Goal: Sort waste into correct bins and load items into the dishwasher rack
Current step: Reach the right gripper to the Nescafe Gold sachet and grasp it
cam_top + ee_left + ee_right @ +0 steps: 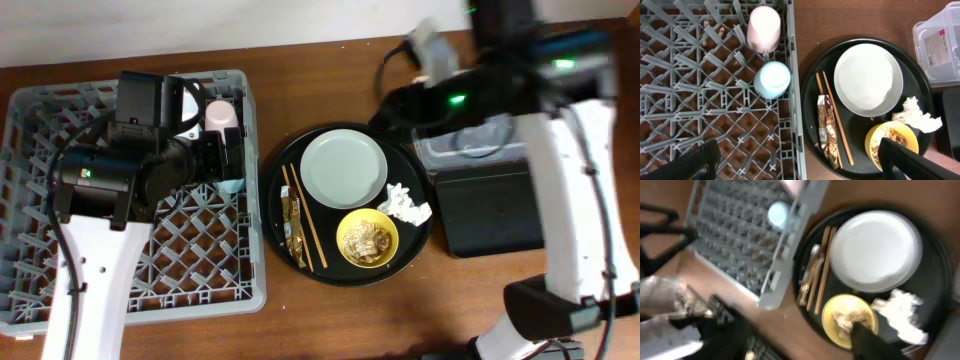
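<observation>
The pink cup (221, 115) and blue cup (772, 79) stand upside down in the grey dishwasher rack (130, 200). My left gripper (800, 165) is open and empty above the rack's right edge. The round black tray (345, 275) holds the pale plate (344, 167), yellow bowl (367, 238) with beige scraps, white napkin (405, 203), gold-brown wrapper (295, 228) and chopsticks (305, 220). My right gripper (800, 340) is open and empty, high above the tray; its view is blurred. The clear tub (470, 150) and shallow black tray (493, 210) sit at the right.
The right arm (560, 150) reaches over the clear tub and hides part of it. Bare brown table shows between the rack and the round tray and along the front edge.
</observation>
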Tool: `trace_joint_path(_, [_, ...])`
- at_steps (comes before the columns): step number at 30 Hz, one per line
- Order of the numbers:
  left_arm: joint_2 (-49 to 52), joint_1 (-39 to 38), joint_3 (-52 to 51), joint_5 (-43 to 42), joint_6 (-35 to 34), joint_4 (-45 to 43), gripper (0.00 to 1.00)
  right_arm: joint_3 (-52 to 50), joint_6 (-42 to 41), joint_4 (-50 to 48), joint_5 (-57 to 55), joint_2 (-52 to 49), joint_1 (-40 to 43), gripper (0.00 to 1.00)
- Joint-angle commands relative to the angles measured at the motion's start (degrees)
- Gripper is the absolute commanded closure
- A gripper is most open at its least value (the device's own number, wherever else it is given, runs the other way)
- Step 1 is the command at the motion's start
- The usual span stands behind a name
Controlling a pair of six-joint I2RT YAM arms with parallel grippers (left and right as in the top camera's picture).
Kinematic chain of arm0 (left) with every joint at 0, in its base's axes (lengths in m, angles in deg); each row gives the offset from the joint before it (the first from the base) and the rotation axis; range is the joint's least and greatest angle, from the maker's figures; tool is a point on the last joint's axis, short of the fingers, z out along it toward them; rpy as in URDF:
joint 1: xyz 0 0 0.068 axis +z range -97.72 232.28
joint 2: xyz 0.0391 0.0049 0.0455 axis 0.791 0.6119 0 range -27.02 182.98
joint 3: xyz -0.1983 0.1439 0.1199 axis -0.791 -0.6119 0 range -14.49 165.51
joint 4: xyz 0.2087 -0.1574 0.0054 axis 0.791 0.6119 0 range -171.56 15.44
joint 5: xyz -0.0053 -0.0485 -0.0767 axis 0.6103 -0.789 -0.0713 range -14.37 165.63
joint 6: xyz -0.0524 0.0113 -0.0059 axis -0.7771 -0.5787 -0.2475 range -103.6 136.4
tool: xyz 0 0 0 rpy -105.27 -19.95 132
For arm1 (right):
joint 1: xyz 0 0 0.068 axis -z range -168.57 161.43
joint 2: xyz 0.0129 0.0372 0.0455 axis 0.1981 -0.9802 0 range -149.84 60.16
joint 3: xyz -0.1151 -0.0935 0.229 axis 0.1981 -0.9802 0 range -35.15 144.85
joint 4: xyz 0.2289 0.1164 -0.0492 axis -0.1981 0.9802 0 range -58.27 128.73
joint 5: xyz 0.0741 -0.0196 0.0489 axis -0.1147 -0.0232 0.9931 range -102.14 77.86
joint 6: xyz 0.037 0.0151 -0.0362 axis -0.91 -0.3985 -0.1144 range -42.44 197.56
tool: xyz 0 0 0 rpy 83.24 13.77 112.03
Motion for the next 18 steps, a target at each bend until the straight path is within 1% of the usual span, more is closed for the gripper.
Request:
trace_joint_path(1, [-0.07,0.26,0.17,-0.37,0.28,-0.11,0.01,-14.25,-7.17,-9.38,-1.40,-0.20,-5.66,0.39])
trace_joint_path(6, [-0.07,0.26,0.17,-0.37,0.28,-0.11,0.01,-37.64,-18.03,-31.47,-1.77,-0.20,-11.15,0.39])
trace_joint_path(8, [-0.07,0.26,0.17,-0.37,0.28,-0.11,0.01,-46.77,-21.81,-42.75,-1.90,-0.20,-13.92,0.41])
trace_joint_path(10, [-0.07,0.26,0.17,-0.37,0.28,-0.11,0.01,-54.55,-27.50,-52.19,-6.49,-0.20,-17.14,0.44])
trace_joint_path(11, [-0.07,0.26,0.17,-0.37,0.28,-0.11,0.01,-56.19,-28.85,-54.21,-8.24,-0.20,-18.03,0.45])
trace_joint_path(12, [-0.07,0.26,0.17,-0.37,0.28,-0.11,0.01,-59.30,-31.01,-58.27,-12.04,-0.20,-20.04,0.46])
trace_joint_path(14, [-0.07,0.26,0.17,-0.37,0.28,-0.11,0.01,-62.77,-32.30,-64.06,-17.20,-0.20,-23.78,0.48])
trace_joint_path(16, [-0.07,0.26,0.17,-0.37,0.28,-0.11,0.01,-63.73,-34.10,-65.94,-23.58,-0.20,-27.45,0.49])
trace_joint_path(18, [-0.07,0.26,0.17,-0.37,0.28,-0.11,0.01,-63.73,-36.17,-65.72,-33.46,-0.20,-31.74,0.52])
